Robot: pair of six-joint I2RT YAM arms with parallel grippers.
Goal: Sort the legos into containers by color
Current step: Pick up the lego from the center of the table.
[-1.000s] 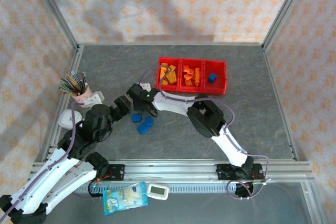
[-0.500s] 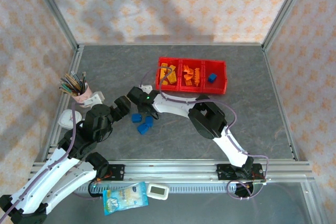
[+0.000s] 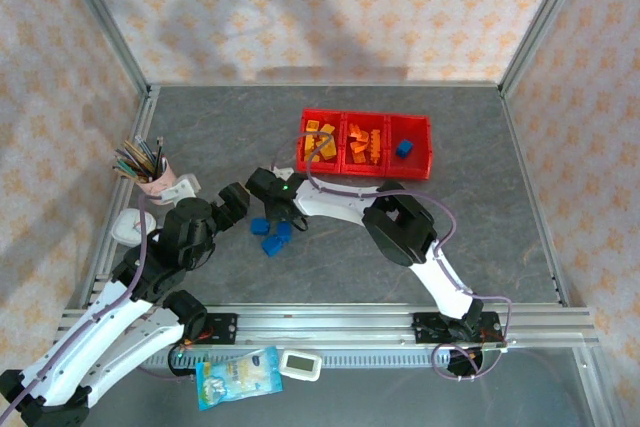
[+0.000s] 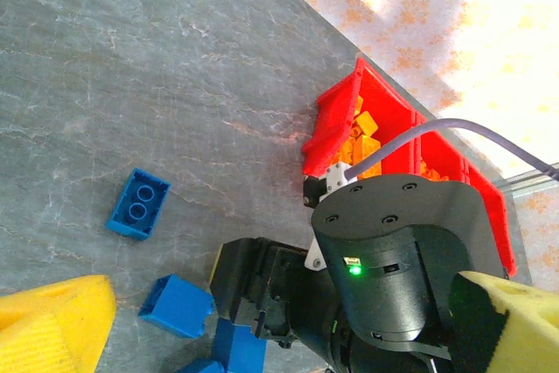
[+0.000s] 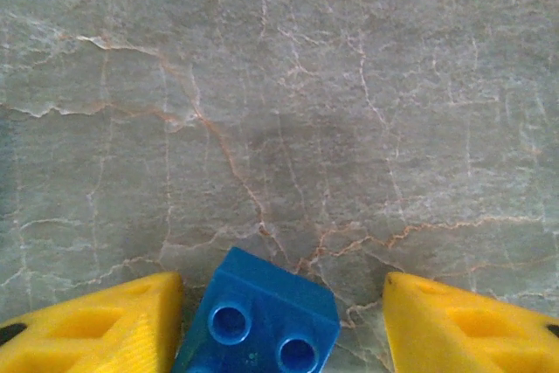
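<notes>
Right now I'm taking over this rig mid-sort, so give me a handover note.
Left gripper: open, holding nothing.
Right gripper: open, straddling a blue lego, not gripped.
Done: orange and yellowish pieces in the left and middle bins of the tray; one blue block in its right bin.
Left: the loose blue legos go to the right bin.

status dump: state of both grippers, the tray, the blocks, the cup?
Left gripper, open, empty.
Right gripper, open, straddling blue block that lies studs up on the table.
Tray, upright; left and middle bins hold yellow-orange pieces, right bin holds one blue piece.
Loose blocks, blue, on the table outside the tray.
Pencil cup, upright, full.
</notes>
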